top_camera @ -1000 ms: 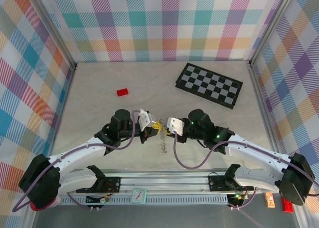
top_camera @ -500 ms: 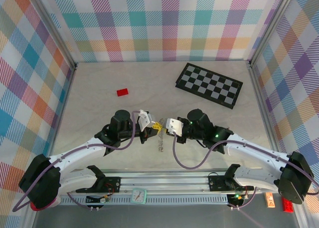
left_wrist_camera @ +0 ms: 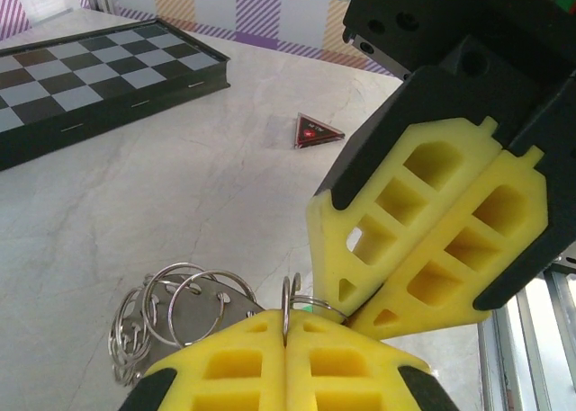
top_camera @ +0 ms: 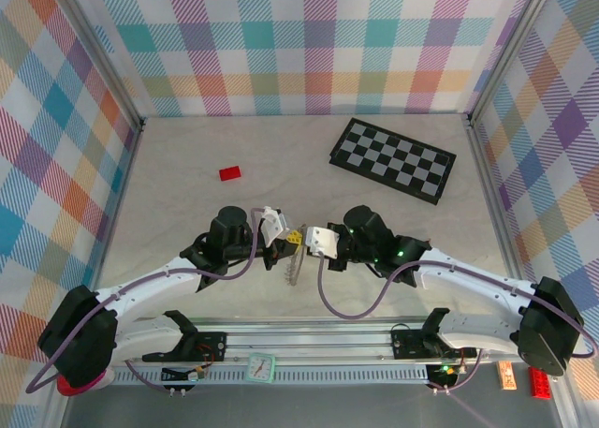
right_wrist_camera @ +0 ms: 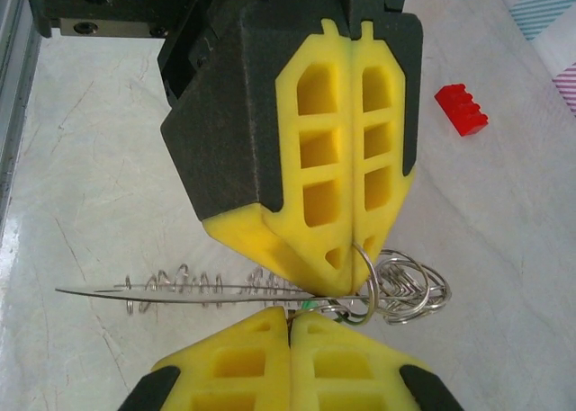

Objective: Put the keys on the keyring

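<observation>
Both arms met over the near-centre of the table (top_camera: 187, 194), tips almost nose to nose.

Left gripper (top_camera: 287, 243): yellow pads pressed together. Its wrist view had the pads (left_wrist_camera: 243, 366) nipping one wire loop of the keyring (left_wrist_camera: 171, 308), which stood upright out of the seam. The rest of the rings bunched just left of the tips, above the table.

Right gripper (top_camera: 305, 244): pads also pressed together. In the left wrist view it came in from the upper right, its tips touching the same loop the left one held. In its own view the pads (right_wrist_camera: 234, 366) closed on thin wire at the seam, with the left gripper (right_wrist_camera: 346, 285) directly opposite.

From above, the keyring (top_camera: 293, 267) hung below the two tips as a short silvery string. The right wrist view showed it strung out leftward, with a knot of rings to the right.

A green bit (right_wrist_camera: 309, 305) sat at the pinch; too small to say whether it was a key.

Red block (top_camera: 229, 173) lay well apart to the far left, checkerboard (top_camera: 393, 159) to the far right.
</observation>
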Controlling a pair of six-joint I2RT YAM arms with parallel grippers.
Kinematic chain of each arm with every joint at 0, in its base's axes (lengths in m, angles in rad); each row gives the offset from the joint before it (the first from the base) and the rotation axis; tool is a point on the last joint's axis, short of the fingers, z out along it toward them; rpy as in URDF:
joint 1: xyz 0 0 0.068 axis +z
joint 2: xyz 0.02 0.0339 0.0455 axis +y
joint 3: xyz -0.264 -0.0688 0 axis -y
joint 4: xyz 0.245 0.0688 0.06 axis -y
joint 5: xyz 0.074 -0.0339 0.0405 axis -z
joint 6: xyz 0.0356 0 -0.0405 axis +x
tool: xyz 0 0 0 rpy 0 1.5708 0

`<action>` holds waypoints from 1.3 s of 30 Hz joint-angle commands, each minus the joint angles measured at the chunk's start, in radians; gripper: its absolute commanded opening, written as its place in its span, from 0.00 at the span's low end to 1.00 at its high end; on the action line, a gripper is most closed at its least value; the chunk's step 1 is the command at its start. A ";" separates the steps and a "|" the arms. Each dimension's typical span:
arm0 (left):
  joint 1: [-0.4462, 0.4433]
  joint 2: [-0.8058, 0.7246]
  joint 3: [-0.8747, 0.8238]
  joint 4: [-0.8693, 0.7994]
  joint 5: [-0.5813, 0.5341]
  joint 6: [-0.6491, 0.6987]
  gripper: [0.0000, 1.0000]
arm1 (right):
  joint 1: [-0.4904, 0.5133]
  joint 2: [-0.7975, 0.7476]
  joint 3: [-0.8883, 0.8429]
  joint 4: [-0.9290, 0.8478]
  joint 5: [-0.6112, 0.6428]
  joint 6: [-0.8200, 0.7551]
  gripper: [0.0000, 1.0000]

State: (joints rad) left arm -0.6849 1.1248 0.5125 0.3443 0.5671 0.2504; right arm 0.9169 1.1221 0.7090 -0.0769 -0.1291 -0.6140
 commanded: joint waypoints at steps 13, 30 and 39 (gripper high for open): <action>-0.008 -0.017 0.022 0.041 0.079 0.104 0.00 | -0.262 -0.256 -0.072 -0.004 -0.522 0.306 0.42; -0.008 -0.041 0.015 0.037 0.174 0.191 0.00 | -0.330 -0.112 -0.006 0.072 -0.685 0.335 0.32; -0.008 -0.024 0.020 0.059 0.198 0.181 0.00 | -0.290 0.005 0.027 0.078 -0.685 0.293 0.26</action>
State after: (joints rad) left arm -0.6849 1.1023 0.5129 0.3584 0.7181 0.4164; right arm 0.6182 1.1069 0.7105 -0.0010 -0.7750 -0.2859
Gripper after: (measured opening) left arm 0.045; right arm 0.271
